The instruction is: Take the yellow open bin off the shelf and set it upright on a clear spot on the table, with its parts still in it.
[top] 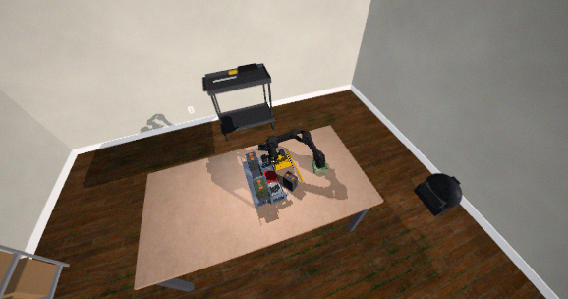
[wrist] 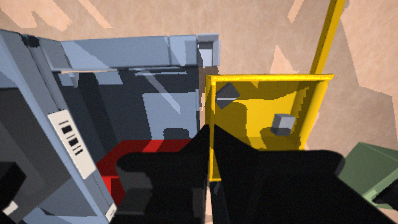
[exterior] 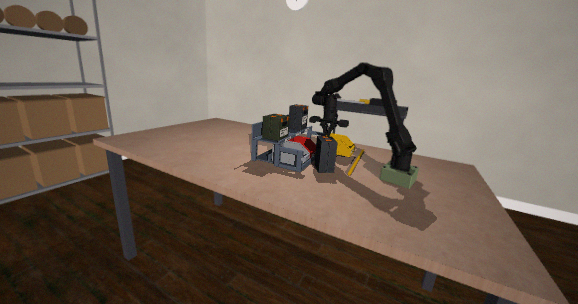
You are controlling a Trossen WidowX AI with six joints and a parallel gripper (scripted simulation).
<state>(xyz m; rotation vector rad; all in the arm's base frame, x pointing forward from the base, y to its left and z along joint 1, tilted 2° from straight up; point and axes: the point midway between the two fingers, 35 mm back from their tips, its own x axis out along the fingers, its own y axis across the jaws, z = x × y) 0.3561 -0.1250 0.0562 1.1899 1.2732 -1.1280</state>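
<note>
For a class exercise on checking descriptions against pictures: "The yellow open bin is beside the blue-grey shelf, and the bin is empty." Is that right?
Not quite: the bin is not empty. The wrist view shows two grey parts inside the yellow open bin. It is indeed beside the blue-grey shelf.

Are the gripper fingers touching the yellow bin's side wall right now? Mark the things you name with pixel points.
Touching: the wrist view shows the side wall [wrist: 212, 102] of the yellow bin [top: 283, 165] [exterior: 344, 146] [wrist: 260, 112] pinched between the gripper's [top: 274, 162] [exterior: 327, 134] [wrist: 211, 127] two fingers.
</note>
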